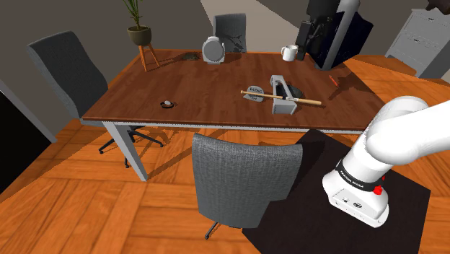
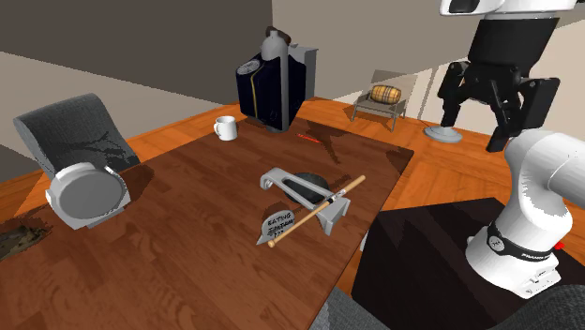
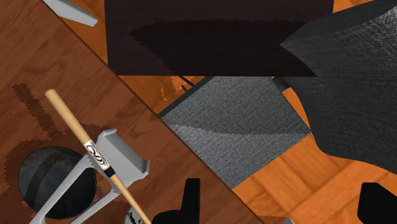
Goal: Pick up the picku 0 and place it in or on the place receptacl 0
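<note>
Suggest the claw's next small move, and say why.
Probably swing the open claw over the table toward the bat, if that is the target: the claw hangs high above the grey chair, off the table's edge, and the bat lies untouched across a grey rack.

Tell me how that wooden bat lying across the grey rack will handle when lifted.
The bat looks rigid, so it probably won't sag. Being round and tapered, it may roll if nudged off the grey rack. One end is thicker than the other, so a grasp away from its balance point would likely let it tilt.
</note>
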